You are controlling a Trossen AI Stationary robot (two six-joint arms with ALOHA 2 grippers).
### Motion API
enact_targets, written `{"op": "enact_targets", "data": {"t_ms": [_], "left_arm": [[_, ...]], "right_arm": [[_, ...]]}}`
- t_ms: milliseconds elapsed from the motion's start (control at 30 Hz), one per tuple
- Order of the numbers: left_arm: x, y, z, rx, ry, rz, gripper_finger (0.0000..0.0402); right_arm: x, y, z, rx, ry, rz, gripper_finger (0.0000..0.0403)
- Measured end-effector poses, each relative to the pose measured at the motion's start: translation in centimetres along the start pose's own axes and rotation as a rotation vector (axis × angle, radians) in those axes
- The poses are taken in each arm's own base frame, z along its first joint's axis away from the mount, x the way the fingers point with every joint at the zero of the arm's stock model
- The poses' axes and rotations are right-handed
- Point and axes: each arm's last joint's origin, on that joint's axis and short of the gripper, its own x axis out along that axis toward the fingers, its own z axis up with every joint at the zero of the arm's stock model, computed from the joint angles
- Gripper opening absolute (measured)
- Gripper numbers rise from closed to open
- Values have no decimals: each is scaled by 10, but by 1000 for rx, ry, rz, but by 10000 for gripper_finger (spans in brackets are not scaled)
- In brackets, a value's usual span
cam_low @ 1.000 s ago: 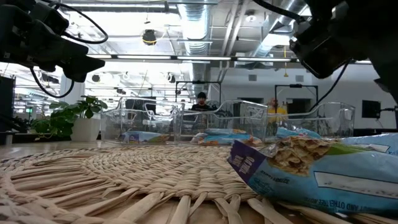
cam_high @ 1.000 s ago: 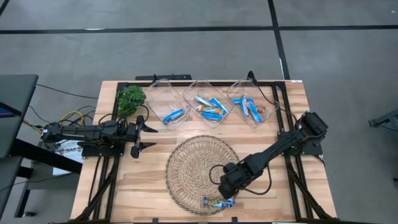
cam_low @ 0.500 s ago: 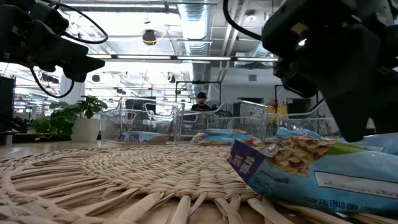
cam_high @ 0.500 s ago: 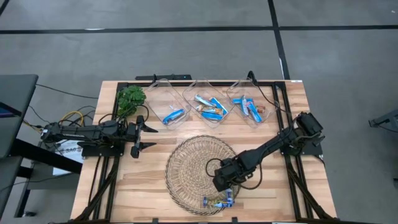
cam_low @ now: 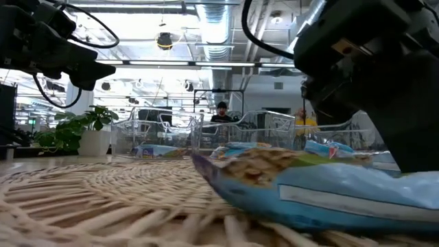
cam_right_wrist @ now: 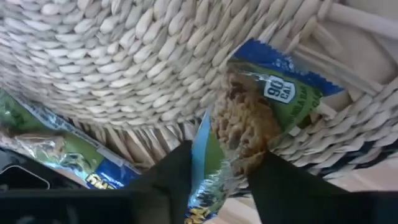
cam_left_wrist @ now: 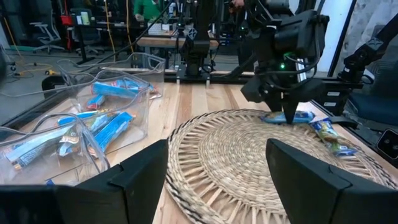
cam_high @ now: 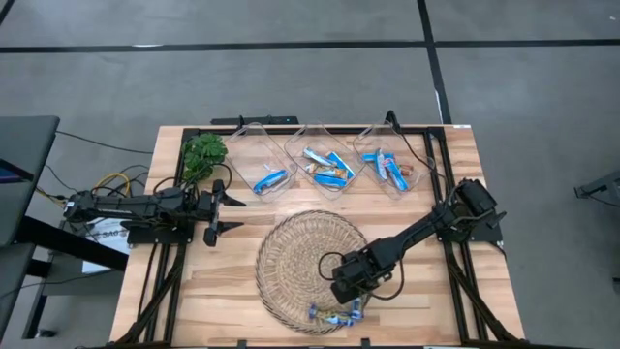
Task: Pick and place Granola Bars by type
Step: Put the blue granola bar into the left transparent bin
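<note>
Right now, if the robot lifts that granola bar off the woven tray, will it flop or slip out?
The granola bar probably stays fairly flat, though its crinkled wrapper ends may bend. The glossy wrapper looks slippery, so the right end effector, closing around its middle, might let it slide. It seems light, since it lies flat on the wicker tray.

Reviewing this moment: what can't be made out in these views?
- High view: the right gripper covers its own fingertips, hiding the grip on the granola bar.
- Low view: the other bar fills the foreground, blocking the wicker tray behind it.
- Right wrist view: the second bar is cut by the edge.
- High view: wrappers in the bins too small to read.
</note>
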Motion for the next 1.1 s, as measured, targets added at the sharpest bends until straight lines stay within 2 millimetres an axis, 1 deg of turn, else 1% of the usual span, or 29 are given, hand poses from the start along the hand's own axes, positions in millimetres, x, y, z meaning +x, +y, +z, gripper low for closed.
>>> {"op": "enact_targets", "data": {"t_ms": [133,200,333,400,500,600,700,867,933,1100], "left_arm": [[0,0,0,0,3,0,265],[0,0,0,0,4,0,265],[0,0,0,0,4,0,265],[0,0,0,0,4,0,265],[0,0,0,0,3,0,265],[0,0,0,0,4,0,265],[0,0,0,0,3,0,265],[0,0,0,0,4,0,265],[0,0,0,0,3,0,265],[0,0,0,0,4,0,265]], "right_arm": [[1,2,0,-18,-5,16,89],[1,2,0,-38,-6,18,73],[-1,5,0,-118,-28,53,61],[-5,7,0,-169,-86,79,60],[-21,12,0,-259,-209,129,60],[-41,17,1,-350,-347,177,60],[-59,22,7,-455,-465,228,60],[-86,34,26,-644,-622,330,60],[-94,39,36,-707,-688,371,60],[-111,44,58,-841,-834,406,60]]}}
